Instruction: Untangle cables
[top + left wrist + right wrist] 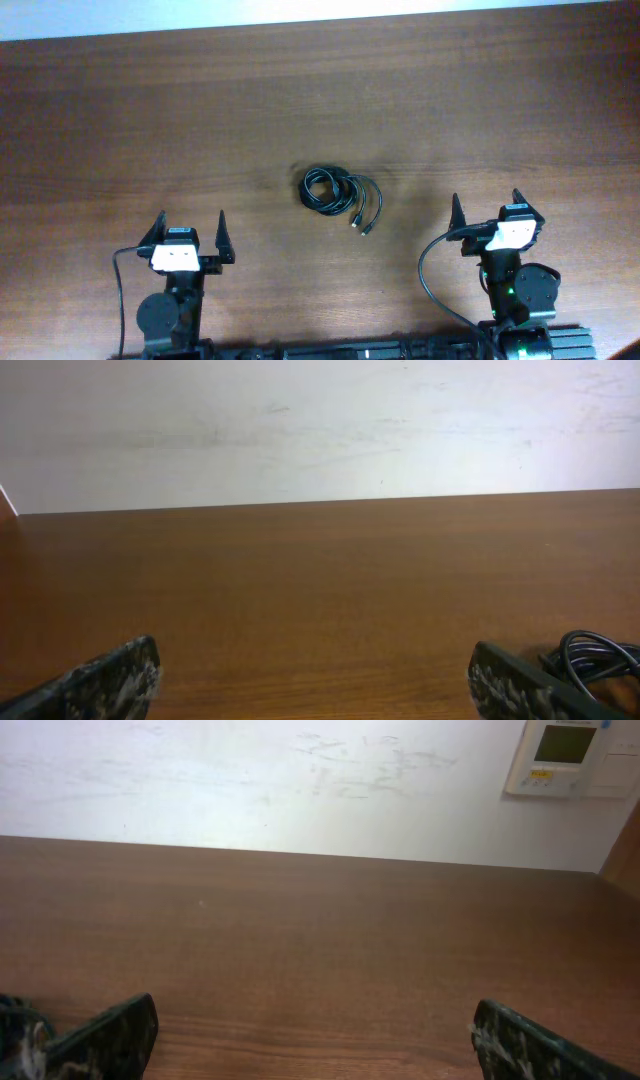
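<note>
Overhead, the cables (335, 192) lie coiled on the worktop (200, 120), well apart from the left gripper (190, 222) and the right gripper (486, 200). From the left wrist, its fingers (110, 680) are spread, with the cables just beside the right one. From the right wrist, its fingers (110, 1035) are spread too, holding nothing.

Table (300, 100): dark brown wood grain, filling most of every view.
Wall (320, 420): white with faint grey scuffs, rising behind the table's far edge.
Panel (560, 757): pale, wall-mounted, small greenish display; upper right of the right wrist view.

Overhead downward, wrists low, wallward, perhaps sharing cables (335, 192)
</note>
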`<state>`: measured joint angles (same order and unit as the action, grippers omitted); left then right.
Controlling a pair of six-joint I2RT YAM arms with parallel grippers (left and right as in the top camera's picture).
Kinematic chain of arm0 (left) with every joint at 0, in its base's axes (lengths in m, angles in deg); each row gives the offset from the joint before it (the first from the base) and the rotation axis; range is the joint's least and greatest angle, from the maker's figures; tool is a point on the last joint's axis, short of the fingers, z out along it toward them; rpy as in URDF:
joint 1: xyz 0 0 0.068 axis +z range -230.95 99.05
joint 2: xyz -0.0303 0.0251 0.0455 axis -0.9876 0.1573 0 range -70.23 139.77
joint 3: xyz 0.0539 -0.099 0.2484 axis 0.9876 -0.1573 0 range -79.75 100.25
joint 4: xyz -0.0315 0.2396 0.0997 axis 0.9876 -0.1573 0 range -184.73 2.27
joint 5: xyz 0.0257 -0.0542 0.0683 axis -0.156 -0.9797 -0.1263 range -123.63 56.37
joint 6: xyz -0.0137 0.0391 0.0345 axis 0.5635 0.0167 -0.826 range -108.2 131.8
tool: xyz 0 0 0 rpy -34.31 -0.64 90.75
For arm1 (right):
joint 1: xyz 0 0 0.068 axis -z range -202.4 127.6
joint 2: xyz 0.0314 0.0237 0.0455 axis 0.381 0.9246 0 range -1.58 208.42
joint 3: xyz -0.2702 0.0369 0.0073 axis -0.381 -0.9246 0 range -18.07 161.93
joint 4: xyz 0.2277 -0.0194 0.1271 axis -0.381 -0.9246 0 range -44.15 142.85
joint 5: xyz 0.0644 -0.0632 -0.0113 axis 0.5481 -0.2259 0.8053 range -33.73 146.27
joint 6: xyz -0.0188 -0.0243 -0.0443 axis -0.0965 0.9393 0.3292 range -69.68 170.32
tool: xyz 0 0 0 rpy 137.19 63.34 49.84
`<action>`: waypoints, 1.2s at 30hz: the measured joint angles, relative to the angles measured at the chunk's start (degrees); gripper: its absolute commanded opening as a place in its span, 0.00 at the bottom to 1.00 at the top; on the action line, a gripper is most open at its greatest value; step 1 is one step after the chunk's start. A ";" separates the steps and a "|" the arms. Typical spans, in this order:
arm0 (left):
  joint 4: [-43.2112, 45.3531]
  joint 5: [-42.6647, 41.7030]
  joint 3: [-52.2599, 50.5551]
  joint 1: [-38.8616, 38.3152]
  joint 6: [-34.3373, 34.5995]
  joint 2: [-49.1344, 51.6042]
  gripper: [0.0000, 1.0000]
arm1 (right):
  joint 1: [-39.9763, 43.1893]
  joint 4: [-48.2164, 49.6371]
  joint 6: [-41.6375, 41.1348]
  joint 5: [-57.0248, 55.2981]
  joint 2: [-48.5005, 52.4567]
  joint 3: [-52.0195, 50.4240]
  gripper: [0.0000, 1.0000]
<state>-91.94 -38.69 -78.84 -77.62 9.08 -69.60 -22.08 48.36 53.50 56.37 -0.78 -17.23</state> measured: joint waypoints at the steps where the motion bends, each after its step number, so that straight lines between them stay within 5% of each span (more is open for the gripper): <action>1: -0.02 0.00 0.00 0.00 0.00 0.02 0.99 | 0.00 0.00 0.04 0.02 0.00 0.00 0.99; 36: 0.46 -0.52 -0.04 0.00 0.00 0.02 0.99 | 0.00 0.00 0.02 0.00 0.00 0.00 0.99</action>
<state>-91.48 -39.22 -78.89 -77.62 9.08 -69.58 -22.08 48.36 53.52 56.37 -0.78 -17.23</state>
